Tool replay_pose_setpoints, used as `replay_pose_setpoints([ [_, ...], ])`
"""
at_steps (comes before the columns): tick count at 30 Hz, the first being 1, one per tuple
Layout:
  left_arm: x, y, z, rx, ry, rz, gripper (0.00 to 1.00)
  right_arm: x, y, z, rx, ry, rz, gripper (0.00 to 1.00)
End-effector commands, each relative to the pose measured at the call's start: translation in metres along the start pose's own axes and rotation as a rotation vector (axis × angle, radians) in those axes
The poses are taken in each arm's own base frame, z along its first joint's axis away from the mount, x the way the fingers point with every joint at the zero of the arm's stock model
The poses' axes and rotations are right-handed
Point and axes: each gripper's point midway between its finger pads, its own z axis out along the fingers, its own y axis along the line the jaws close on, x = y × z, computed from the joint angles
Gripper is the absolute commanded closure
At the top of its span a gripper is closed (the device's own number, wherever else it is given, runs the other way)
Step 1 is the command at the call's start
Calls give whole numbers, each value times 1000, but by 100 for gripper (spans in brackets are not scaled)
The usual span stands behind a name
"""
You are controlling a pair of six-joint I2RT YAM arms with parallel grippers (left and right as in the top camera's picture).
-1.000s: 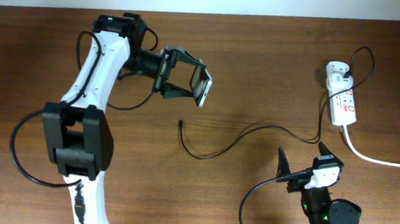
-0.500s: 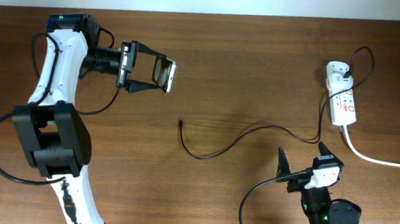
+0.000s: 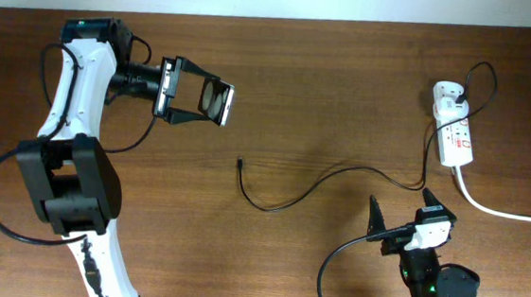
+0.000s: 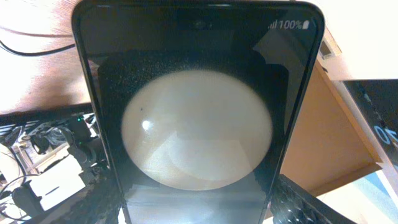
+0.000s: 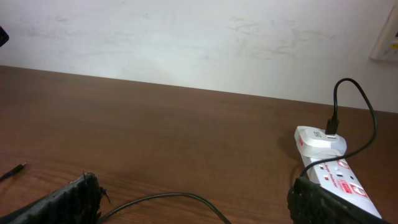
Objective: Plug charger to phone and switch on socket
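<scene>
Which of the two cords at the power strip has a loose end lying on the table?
The thin black charger cable: its plug tip lies free, plugged into nothing, while the thick white cord runs off the picture's right edge.

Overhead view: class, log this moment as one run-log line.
left jaws: shut on phone, held up | charger: lying loose, tip not in phone | socket: far right, untouched | right jaws: open, empty
</scene>
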Motion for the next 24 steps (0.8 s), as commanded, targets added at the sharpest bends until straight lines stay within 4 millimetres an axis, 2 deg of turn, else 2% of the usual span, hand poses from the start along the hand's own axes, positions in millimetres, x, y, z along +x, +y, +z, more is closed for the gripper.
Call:
replay_pose_setpoints([
  [1, 7, -9, -5, 28, 5, 18, 100, 3, 2, 0, -10, 6, 9, 1],
  [22, 7, -9, -5, 28, 5, 18, 100, 3, 1, 0, -6, 5, 9, 1],
  [24, 7, -9, -5, 28, 5, 18, 100, 2, 1, 0, -6, 3, 94, 1],
])
